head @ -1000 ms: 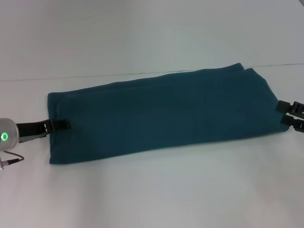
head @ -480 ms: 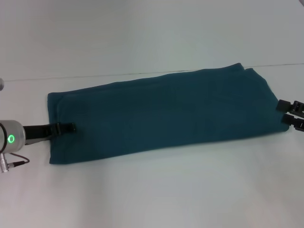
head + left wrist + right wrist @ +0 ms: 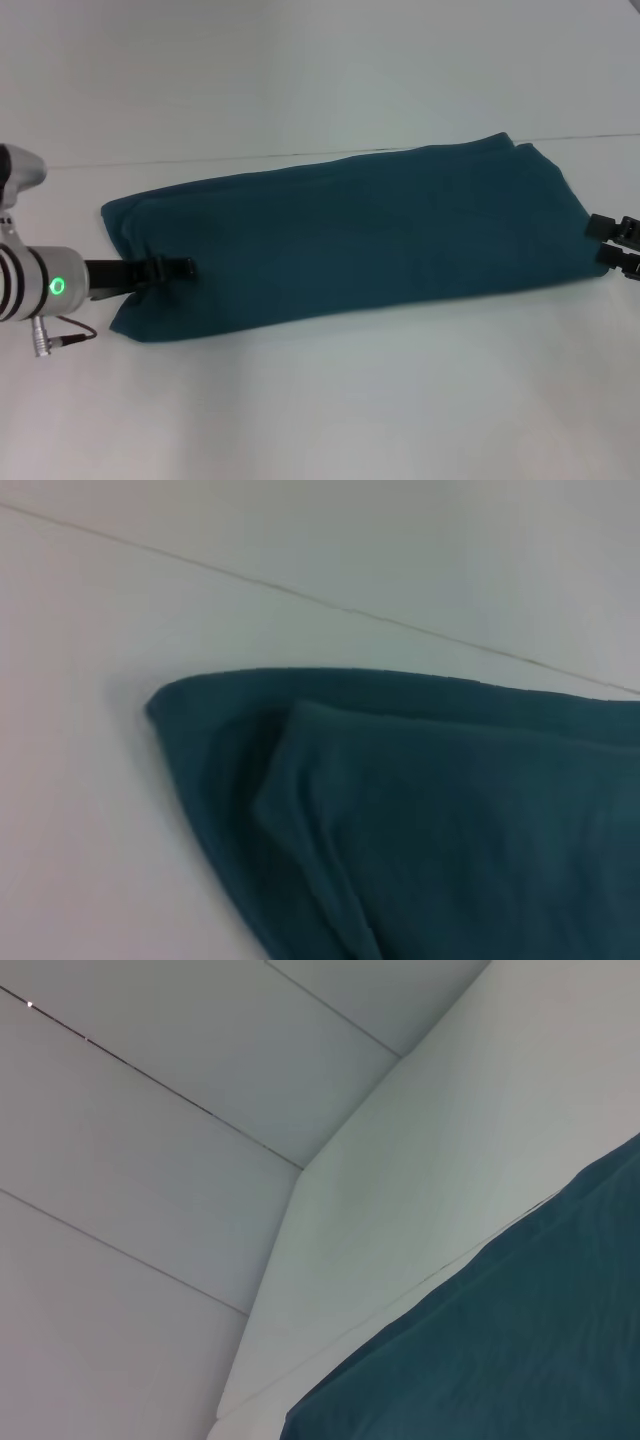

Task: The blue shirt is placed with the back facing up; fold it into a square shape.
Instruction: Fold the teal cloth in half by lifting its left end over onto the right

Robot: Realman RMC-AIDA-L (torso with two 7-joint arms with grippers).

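My shirt [image 3: 350, 235] lies flat on the white counter [image 3: 320, 400], already folded into one long band that runs from my left side across to my right, its right end a little farther from me than its left. Left claw [image 3: 178, 268] is low over the left end, reaching inward across the cloth, and its black fingers [image 3: 150, 271] look pressed together on the fabric: I'm pinching the shirt there, near the front edge. The cloth around that pinch is bunched, and the near left corner [image 3: 125, 322] is drawn in, so that end looks slanted rather than square. From my left wrist, the shirt [image 3: 430, 820] shows a layered end: one rounded fold on top, another layer poking out beneath it, both lying on the counter [image 3: 90, 810].

Right claw [image 3: 612, 243] sits at the right end of the band, right at the cloth's edge, two black fingers one above the other with a gap between them. Whether they actually have cloth between them, I can't tell. My right wrist sees only a stretch of shirt [image 3: 500, 1350] and white panels [image 3: 450, 1130] beyond it.
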